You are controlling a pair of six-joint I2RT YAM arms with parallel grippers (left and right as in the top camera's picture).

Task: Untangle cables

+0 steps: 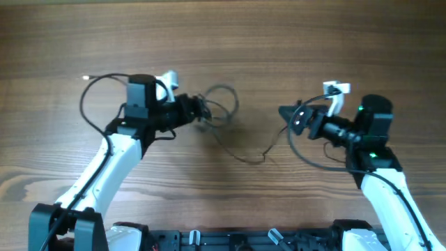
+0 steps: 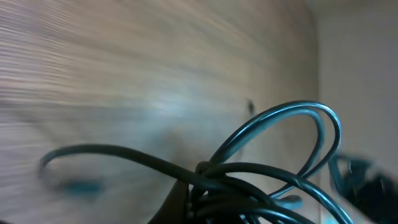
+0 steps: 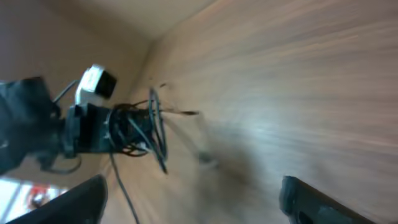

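Note:
The cables (image 1: 221, 104) are thin black wires bunched in loose loops held above the wooden table (image 1: 223, 42), with one strand (image 1: 245, 158) trailing toward the right arm. My left gripper (image 1: 198, 110) is shut on the bunch. In the left wrist view the knot (image 2: 209, 169) sits right at the jaws, with loops arching up past it. My right gripper (image 1: 288, 117) stands open to the right of the loops, apart from them. In the right wrist view its fingers (image 3: 79, 200) are spread wide with nothing between them, and the cables (image 3: 154, 127) hang from the left gripper beyond.
Thicker black arm cables arc beside the left arm (image 1: 89, 97) and under the right arm (image 1: 313, 162). Bare wood table lies all around, and the arm bases stand at the front edge (image 1: 230, 240).

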